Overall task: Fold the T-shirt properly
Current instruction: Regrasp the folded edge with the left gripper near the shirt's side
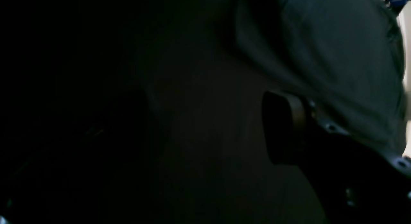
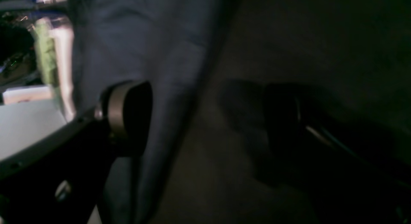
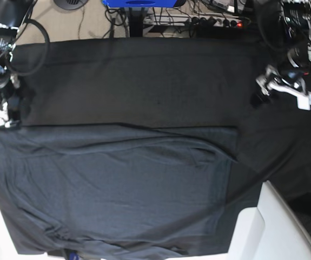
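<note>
The T-shirt [image 3: 117, 184] is spread flat on the tablecloth [image 3: 139, 76], on the near part of the table. Bare tablecloth is left behind it. The right gripper [image 3: 6, 111] is placed at its far left corner. The left gripper [image 3: 263, 92] is placed off its far right corner, apart from it.

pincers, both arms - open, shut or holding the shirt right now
Left pincer: open, nothing between its pads; the dark charcoal-grey knit T-shirt lies beside it.
Right pincer: open, holding nothing; a shirt fold hangs between its pads.

Base view overhead, far; wrist views close, sharing T-shirt [image 3: 117, 184].
</note>
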`<action>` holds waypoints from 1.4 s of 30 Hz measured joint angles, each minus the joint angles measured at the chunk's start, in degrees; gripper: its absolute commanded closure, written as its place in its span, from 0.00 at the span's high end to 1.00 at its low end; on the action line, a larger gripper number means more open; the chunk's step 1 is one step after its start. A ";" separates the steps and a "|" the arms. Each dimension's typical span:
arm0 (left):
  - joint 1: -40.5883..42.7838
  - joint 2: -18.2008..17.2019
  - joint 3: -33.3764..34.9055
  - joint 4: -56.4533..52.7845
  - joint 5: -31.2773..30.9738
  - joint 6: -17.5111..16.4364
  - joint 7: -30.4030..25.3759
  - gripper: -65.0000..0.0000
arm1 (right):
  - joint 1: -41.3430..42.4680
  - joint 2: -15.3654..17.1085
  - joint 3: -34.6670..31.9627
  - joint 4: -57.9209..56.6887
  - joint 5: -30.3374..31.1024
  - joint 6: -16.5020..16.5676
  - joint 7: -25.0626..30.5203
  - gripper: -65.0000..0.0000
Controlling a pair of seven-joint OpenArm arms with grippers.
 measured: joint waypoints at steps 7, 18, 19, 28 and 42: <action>1.46 0.35 -0.07 -0.09 -0.37 -9.70 -0.31 0.81 | 9.79 4.09 2.56 -17.84 1.22 8.31 1.79 0.69; 1.75 1.25 -0.42 0.17 -0.28 -9.73 -0.48 0.81 | 17.25 8.90 3.85 -28.98 1.14 8.17 3.67 0.69; 1.62 1.77 -0.42 0.13 -0.28 -9.73 -0.52 0.81 | 17.73 9.25 3.85 -29.59 1.11 7.93 3.89 0.69; -0.22 3.06 -0.39 0.04 -0.50 -9.75 -0.57 0.81 | 19.08 9.55 3.85 -30.75 0.68 7.76 4.87 0.69; -0.33 3.04 -0.39 0.02 -0.28 -9.73 -0.52 0.82 | 20.55 9.20 3.80 -30.91 -6.47 6.73 4.79 0.52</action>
